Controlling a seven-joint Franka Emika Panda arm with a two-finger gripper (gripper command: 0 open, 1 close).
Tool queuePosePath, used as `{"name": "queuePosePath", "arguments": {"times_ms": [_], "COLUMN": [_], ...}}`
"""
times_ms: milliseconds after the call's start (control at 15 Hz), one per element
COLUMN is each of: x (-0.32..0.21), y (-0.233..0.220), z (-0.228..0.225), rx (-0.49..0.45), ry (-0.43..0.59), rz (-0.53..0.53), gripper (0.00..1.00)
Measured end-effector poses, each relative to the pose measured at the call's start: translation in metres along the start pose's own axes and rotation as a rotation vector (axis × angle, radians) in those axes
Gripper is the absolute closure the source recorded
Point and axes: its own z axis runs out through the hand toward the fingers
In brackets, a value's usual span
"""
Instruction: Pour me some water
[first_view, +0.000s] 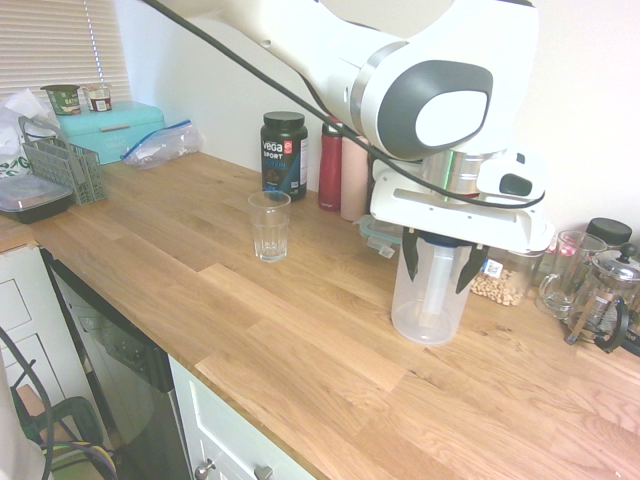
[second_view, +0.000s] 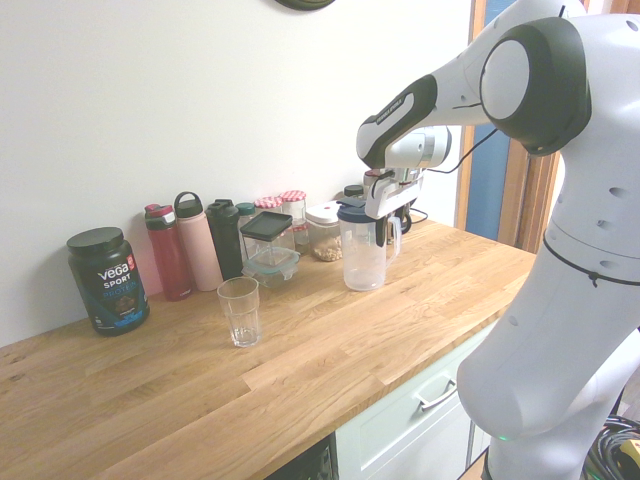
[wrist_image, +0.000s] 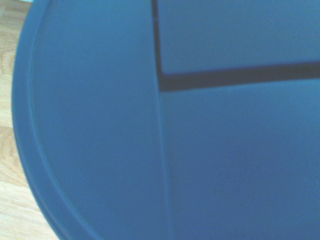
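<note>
Two opposite counter-side views sharing pitcher (first_view: 430, 300), wrist close above its lid (wrist_image: 150, 130)

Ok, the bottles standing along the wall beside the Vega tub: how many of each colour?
Red bottle: 1
Pink bottle: 1
Black bottle: 1
Total: 3

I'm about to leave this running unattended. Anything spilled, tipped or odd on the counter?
Nothing stands out. The pitcher and the empty glass stand upright on the dry wooden counter, the gripper straddling the pitcher's top.
</note>
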Motion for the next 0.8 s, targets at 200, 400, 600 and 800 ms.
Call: {"name": "queuePosePath", "arguments": {"times_ms": [200,400,600,800], "x": [-0.0002,-0.0003,-0.0006,-0.0010], "y": [-0.0015,-0.0007,-0.0007,-0.0003], "z": [-0.0001,-0.0037,-0.0076,-0.0095], "rx": [0.000,-0.001,-0.001,-0.004], "ry": [0.001,0.008,0.015,0.016], "rz": [-0.001,-0.002,-0.004,-0.006], "gripper": [1.00,1.00,1.00,1.00]}}
